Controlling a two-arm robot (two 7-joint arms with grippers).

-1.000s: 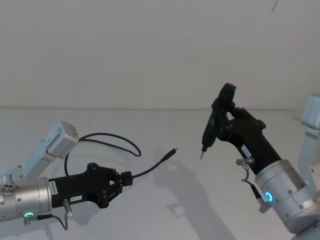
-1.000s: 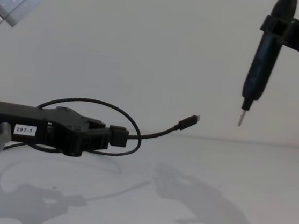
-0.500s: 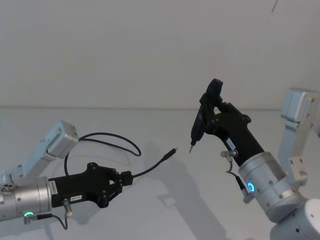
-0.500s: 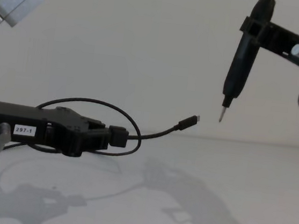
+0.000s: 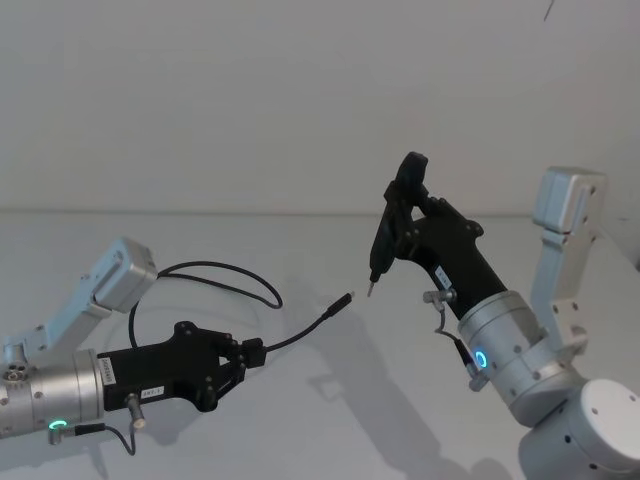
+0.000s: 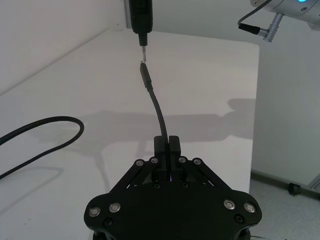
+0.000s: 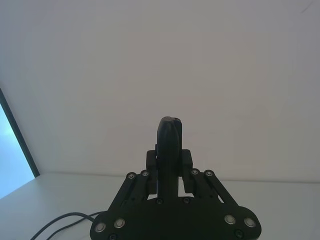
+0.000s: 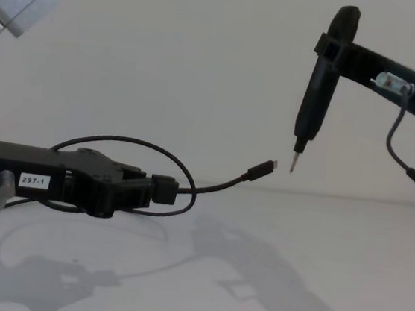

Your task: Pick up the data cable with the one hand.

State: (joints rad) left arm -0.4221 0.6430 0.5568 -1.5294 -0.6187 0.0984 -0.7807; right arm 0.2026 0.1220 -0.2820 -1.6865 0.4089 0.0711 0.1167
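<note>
Data cable, thin and black, held in the air above the white worktop: its free end runs out level from the left gripper and ends in a small plug with a silvery tip, while the rest curls back in a loop behind the gripper. Left gripper, black with a white number label and a green ring light, low at the left, fingers clenched on the cable. Right gripper, with a blue light, raised at the right, grasping a slim black pen-like tool upright. Tool's metal point hangs just beside the cable's plug, apart from it.
</note>
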